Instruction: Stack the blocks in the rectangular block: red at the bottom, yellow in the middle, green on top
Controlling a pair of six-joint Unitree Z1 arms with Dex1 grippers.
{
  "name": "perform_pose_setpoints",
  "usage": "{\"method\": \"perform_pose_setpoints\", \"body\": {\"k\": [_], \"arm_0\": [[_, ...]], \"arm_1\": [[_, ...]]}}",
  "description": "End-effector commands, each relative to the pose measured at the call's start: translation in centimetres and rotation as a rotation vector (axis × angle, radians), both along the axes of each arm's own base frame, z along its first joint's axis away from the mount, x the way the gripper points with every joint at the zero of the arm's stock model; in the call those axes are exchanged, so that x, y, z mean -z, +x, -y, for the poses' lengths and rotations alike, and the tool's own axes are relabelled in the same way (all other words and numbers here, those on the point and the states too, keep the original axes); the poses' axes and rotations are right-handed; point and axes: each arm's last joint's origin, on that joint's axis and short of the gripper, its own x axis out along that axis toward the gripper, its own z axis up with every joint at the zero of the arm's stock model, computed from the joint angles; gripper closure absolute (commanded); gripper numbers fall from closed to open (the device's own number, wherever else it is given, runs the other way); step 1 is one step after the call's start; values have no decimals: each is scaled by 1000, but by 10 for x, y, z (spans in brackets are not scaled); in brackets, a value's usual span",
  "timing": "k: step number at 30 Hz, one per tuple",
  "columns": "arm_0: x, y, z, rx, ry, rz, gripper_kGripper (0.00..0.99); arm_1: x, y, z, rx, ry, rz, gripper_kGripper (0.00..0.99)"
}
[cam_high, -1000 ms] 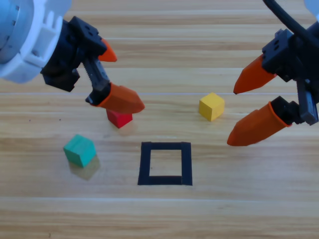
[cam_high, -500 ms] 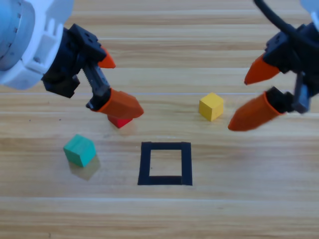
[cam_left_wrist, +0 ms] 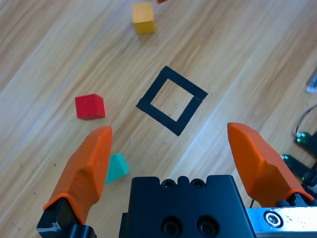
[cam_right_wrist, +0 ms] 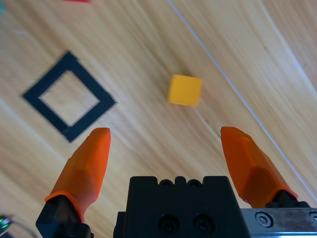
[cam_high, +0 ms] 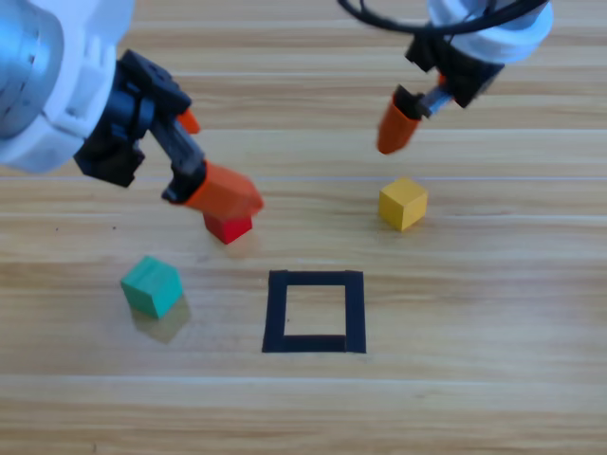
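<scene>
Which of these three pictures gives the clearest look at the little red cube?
The left wrist view: the red cube sits whole and unblocked on the wood, ahead of the open left gripper. In the high view one orange jaw covers its upper part. The right wrist view catches only a red sliver at the top edge.

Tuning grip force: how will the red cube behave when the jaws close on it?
The red cube looks rigid with flat matte faces, so it probably grips without slipping. It sits flat on the table, so it is unlikely to roll; an off-centre push might turn it.
</scene>
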Motion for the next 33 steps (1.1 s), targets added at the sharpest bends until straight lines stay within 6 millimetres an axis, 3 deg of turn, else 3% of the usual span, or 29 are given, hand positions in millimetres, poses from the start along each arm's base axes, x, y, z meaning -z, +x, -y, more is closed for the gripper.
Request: {"method": "perform_pose_setpoints", "body": {"k": [1, 8, 14, 22, 26, 30, 33], "arm_0": [[16, 34, -15, -282, -39, -99, 0], [28, 62, -21, -621, -143, -212, 0], [46, 99, 4, -762, -37, -329, 0], [58, 131, 31, -600, 175, -340, 0], [57, 148, 14, -461, 214, -328, 4], [86, 174, -1, -344, 292, -376, 17], [117, 193, -1, -308, 358, -415, 13]], "arm_1": [[80, 33, 3, 51, -172, -112, 8], [111, 43, -7, 43, -182, -163, 10], [122, 51, -13, 35, -186, -157, 17], [139, 64, -23, 24, -210, -181, 68], [148, 68, -27, 22, -217, -189, 80], [157, 73, -30, 22, -228, -200, 99], [168, 76, -33, 18, -239, -215, 169]]}}
